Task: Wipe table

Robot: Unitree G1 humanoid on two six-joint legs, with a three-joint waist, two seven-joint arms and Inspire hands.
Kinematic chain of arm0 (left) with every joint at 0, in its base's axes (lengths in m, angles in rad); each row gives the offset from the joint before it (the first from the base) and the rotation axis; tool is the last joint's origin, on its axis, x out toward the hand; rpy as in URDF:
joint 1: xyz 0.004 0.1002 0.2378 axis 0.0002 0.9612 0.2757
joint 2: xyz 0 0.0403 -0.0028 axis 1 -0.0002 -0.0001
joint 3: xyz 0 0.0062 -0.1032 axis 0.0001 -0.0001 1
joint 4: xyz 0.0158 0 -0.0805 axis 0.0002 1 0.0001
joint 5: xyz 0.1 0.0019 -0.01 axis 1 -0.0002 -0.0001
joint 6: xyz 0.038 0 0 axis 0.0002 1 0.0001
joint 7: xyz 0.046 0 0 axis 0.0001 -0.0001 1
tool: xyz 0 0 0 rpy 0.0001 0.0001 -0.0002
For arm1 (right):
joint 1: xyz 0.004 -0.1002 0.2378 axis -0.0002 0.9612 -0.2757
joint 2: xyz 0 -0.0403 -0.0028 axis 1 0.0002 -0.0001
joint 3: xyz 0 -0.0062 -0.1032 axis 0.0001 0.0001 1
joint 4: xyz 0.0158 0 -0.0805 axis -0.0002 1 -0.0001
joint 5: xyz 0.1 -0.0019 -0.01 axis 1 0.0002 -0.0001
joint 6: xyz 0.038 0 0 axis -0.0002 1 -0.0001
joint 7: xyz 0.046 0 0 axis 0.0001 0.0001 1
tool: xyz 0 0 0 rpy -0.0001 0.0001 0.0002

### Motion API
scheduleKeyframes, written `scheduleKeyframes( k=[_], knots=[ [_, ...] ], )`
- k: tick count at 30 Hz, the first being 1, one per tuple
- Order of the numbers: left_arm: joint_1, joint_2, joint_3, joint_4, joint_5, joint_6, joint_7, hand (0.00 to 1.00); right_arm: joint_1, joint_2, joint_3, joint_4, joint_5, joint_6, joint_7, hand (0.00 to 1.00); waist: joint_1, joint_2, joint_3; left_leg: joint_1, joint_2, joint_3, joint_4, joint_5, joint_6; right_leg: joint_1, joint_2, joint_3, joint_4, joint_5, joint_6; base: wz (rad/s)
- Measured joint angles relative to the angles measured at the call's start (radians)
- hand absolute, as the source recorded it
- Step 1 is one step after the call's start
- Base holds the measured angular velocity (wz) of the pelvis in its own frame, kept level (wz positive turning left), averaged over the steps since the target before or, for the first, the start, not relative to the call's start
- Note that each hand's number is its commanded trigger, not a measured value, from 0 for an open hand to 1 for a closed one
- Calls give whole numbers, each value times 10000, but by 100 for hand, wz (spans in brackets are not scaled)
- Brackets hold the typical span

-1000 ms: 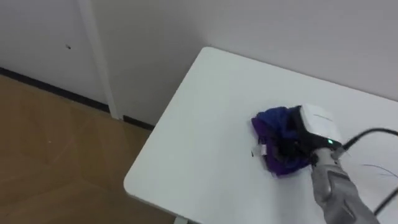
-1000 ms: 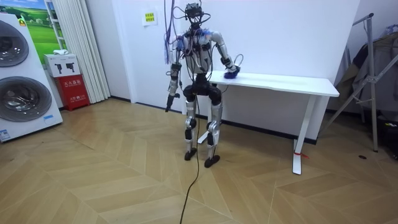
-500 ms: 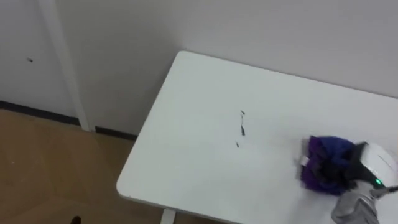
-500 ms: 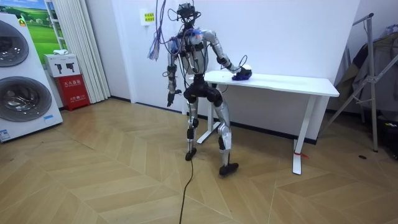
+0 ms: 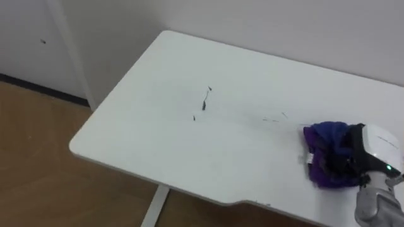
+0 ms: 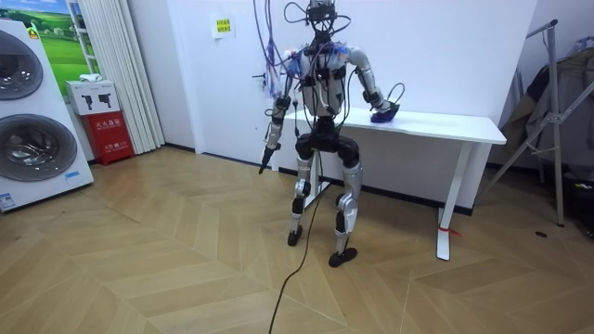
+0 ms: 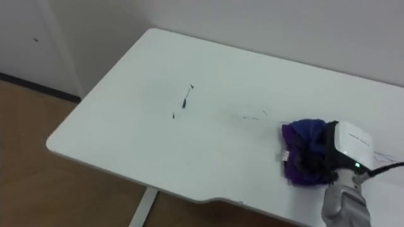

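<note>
A crumpled purple cloth (image 5: 325,157) lies on the white table (image 5: 158,132), toward its right part in the eye views. My right hand (image 5: 374,154) rests against the cloth's right side, dark fingers curled into the folds. A few small dark marks (image 5: 205,101) and faint scratches (image 5: 274,118) show on the tabletop left of the cloth. The right eye view has the same cloth (image 7: 303,159), hand (image 7: 346,151) and marks (image 7: 184,101). In the room view I stand at the table's front, right hand (image 6: 379,109) on the cloth (image 6: 386,115), left hand (image 6: 270,147) hanging by my side.
The table's near edge (image 5: 189,195) and left corner (image 5: 74,146) drop to wooden floor. A wall runs behind the table. In the room view, washing machines (image 6: 28,121) and a red box (image 6: 113,132) stand at the left, a metal stand (image 6: 555,111) at the right.
I have stepped toward the room view's right along the table. My right hand has dragged the cloth the same way, leaving the dark marks uncovered behind it.
</note>
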Motion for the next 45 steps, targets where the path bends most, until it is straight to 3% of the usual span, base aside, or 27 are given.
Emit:
scheduleKeyframes(
  k=[1, 3, 4, 8, 9, 11, 14, 16, 18, 22, 25, 27, 30, 32, 34, 38, 40, 42, 45],
  knots=[
    [15, -59, 0, -4, -165, 2, -31, 0, -363, 26, 363, -180, -181, 317, 378, 100, 169, 47, 5, 171, -125, 3, -394, 63, -108, -263, -19, 332, 101, 5, 25, -106],
    [-127, -56, 54, -14, -266, 6, -50, 0, -798, 151, 1120, -573, -482, 543, 849, 100, 382, 52, -1, 192, -213, 45, -766, 161, -197, -690, 0, 672, 115, 164, -31, -68],
    [-172, -36, 91, -27, -377, 27, -30, 0, -1198, 265, 1584, -626, -589, 589, 987, 100, 375, -1, 56, 196, -308, 38, -1030, 240, -182, -832, 4, 812, 102, 249, -44, -38],
    [-424, -2, 76, -514, -440, 190, 29, 0, -1601, 445, 2298, -607, -776, 536, 939, 100, 373, -353, 118, 139, -523, -191, -1550, 464, -126, -657, 14, 722, -312, 516, -60, 24],
    [-408, 19, 64, -670, -447, 303, 28, 0, -1588, 413, 2257, -450, -738, 498, 847, 100, 239, -419, 156, 131, -670, -521, -1550, 480, -87, -440, 10, 683, -514, 511, -15, 73],
    [-322, 61, 82, -877, -441, 428, 30, 0, -1409, 377, 2115, -252, -690, 456, 540, 100, 14, -562, 141, 151, -857, -860, -1551, 502, -28, -163, -36, 672, -702, 482, 76, 68],
    [-219, 195, 98, -914, -305, 395, 34, 0, -818, 310, 1557, 72, -465, -156, -335, 100, -445, -602, 142, 150, -1094, -1447, -1502, 464, 42, 396, -72, 240, -1110, 550, 191, 61],
    [-191, 266, 488, -893, -23, 376, 38, 0, -31, 280, 737, 76, -258, -567, -1055, 100, -576, -598, 104, 171, -1202, -1697, -1507, 440, 82, 623, -91, 95, -1231, 583, 248, 38],
    [-141, 269, 1036, -893, 324, 371, 36, 0, 329, 188, 166, 105, -282, -657, -1330, 100, -576, -578, 82, 145, -1210, -1710, -1514, 439, 83, 642, -96, -6, -1287, 592, 263, 8],
    [-20, 339, 1549, -947, 649, 317, 216, 0, 1131, -206, -646, 318, 67, -706, -1687, 100, -714, -404, -194, 186, -1287, -1906, -1507, 428, 106, 812, -126, -165, -1285, 595, 270, 12],
    [-97, 297, 1332, -944, 650, 304, 241, 0, 1009, -342, -617, 732, 509, -683, -1632, 100, -734, -303, -214, 322, -1302, -1997, -1521, 435, 108, 1034, -124, -317, -1288, 592, 274, 7],
    [-163, 274, 1040, -938, 655, 283, 246, 0, 765, -377, -505, 846, 526, -497, -1482, 100, -603, -298, -201, 432, -1312, -2031, -1559, 465, 93, 1120, -122, -306, -1284, 573, 303, 0],
    [-195, 221, 395, -918, 622, 289, 240, 0, 24, -453, 278, 941, 667, 267, -856, 100, -351, -285, -148, 425, -1309, -2232, -1583, 461, 22, 1046, -44, -235, -1266, 556, 306, -18],
    [-285, 125, 162, -843, 638, 313, 206, 0, -482, -473, 718, 912, 554, 653, -294, 100, -101, -286, -122, 359, -1301, -2402, -1594, 470, 8, 843, 41, -30, -1232, 582, 200, -27],
    [-274, -29, 93, -811, 633, 351, 178, 0, -1430, -332, 1443, 909, 429, 990, 351, 100, 332, -323, 10, 261, -1299, -2668, -1644, 486, -5, 530, 181, 245, -1240, 635, 90, -32],
    [-346, 38, 104, -781, 623, 529, -303, 0, -2825, -144, 2259, 920, 382, 810, 899, 100, 690, -491, 213, -159, -1308, -2916, -1679, 631, 19, 110, 284, 230, -1294, 687, -5, 8],
    [-233, 140, 178, -746, 628, 592, -489, 0, -3137, -148, 2358, 1028, 460, 645, 965, 100, 928, -656, 183, -383, -1425, -3128, -1690, 726, 58, 47, 293, 284, -1440, 688, -6, 33],
    [-26, 140, 299, -760, 621, 604, -494, 0, -3086, -151, 2246, 1247, 426, 483, 826, 100, 917, -644, 183, -373, -1474, -3182, -1691, 730, 75, 133, 261, 203, -1439, 689, -2, 31],
    [308, 159, 649, -758, 565, 604, -484, 0, -2243, -191, 1579, 1315, 445, -104, 231, 100, 507, -626, 168, -276, -1533, -3186, -1669, 726, 95, 447, 238, -75, -1446, 681, 13, 39]
  ],
)
